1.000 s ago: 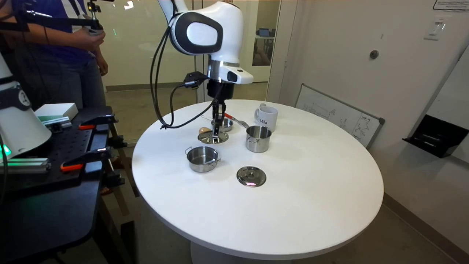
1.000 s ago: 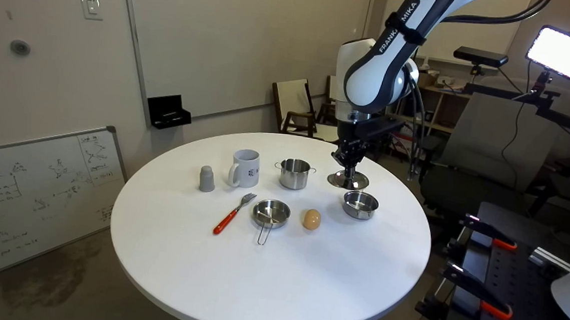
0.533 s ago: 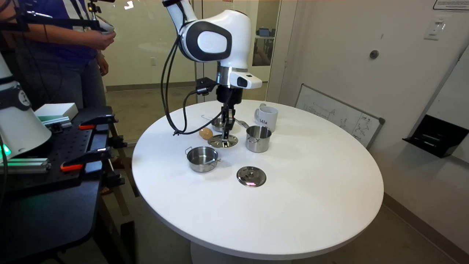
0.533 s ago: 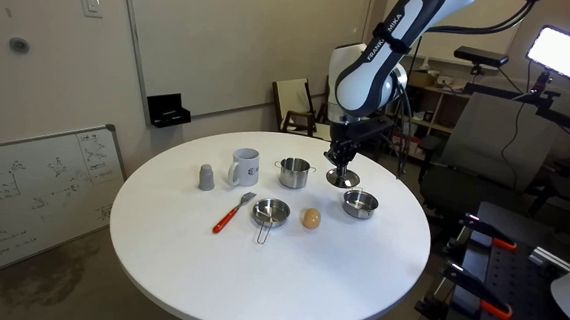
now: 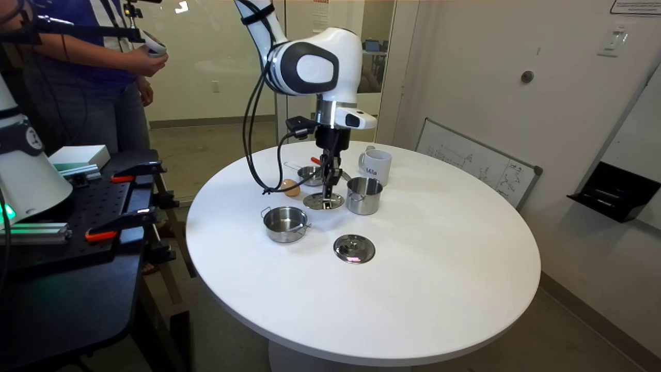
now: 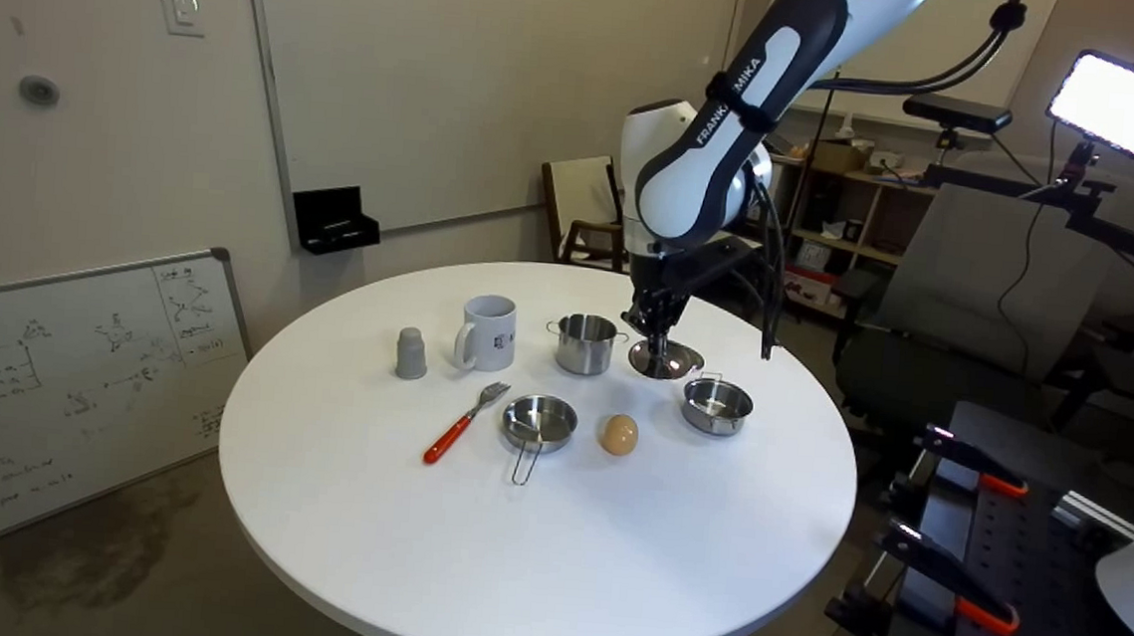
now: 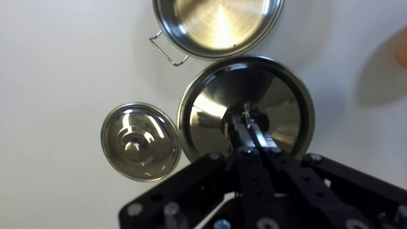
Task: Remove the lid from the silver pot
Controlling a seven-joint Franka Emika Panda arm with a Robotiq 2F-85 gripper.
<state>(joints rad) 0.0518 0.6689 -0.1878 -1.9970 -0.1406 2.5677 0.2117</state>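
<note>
The silver pot [image 5: 285,225] stands uncovered on the table, also in an exterior view [image 6: 717,408]. In the wrist view the pot [image 7: 219,28] is partly cut off at the top. My gripper [image 5: 328,197] is shut on the knob of a round steel lid [image 5: 313,201] and holds it level above the table, between the pot and the tall steel cup. The held lid shows large below my fingers in the wrist view [image 7: 206,140]. A separate steel lid [image 5: 354,249] lies knob up on the table, also in the wrist view [image 7: 140,141].
The tall steel cup [image 5: 364,196] is close beside the held lid. A white mug [image 6: 488,334], grey shaker [image 6: 412,354], red-handled fork [image 6: 465,425], flatter steel dish [image 6: 540,422] and brown egg [image 6: 620,435] stand or lie on the white round table [image 6: 509,573].
My gripper has carried the lid sideways, away from the arm's base and toward the tall steel cup, staying close above the table. The pot and the lid on the table have not moved.
</note>
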